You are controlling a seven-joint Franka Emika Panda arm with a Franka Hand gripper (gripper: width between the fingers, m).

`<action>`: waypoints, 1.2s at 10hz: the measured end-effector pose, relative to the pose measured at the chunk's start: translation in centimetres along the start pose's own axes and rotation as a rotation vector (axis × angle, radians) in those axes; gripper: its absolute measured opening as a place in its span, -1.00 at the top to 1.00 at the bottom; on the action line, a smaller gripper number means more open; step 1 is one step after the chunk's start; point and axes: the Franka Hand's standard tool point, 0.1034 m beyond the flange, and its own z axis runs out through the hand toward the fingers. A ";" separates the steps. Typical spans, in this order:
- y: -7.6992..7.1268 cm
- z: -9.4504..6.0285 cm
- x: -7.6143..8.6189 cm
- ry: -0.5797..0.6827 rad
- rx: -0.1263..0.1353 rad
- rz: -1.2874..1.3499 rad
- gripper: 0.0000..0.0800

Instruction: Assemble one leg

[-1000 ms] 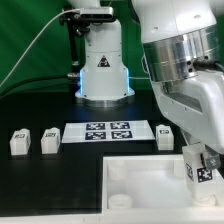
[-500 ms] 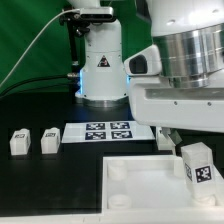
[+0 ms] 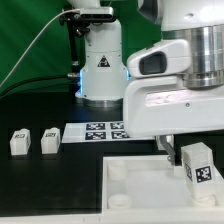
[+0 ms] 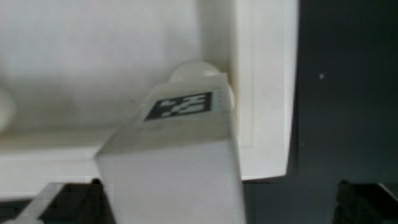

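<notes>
A white leg with a square marker tag stands at the far right, over the right edge of the large white panel. My gripper is open around it from above, and the broad white hand covers most of the fingers. In the wrist view the leg fills the middle, its tag facing the camera and its far end at the panel's raised corner. Dark fingertips show beside it. Two more legs stand at the exterior view's left.
The marker board lies in the middle of the black table, partly hidden by the hand. The robot base stands behind it. The panel has round sockets near its corners.
The hand has turned about its wrist and its body now reaches toward the exterior view's left. The leg stays at almost the same spot on the right.
</notes>
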 end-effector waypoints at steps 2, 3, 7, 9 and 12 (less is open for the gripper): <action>0.1 0.0 0.0 -0.001 0.001 0.035 -0.34; 0.0 0.0 0.0 -0.001 0.006 0.089 -0.34; 0.6 0.1 0.1 -0.003 0.010 0.496 0.25; 0.7 0.1 0.0 -0.007 0.003 0.803 0.25; 0.9 0.2 -0.5 -0.054 0.056 1.386 0.25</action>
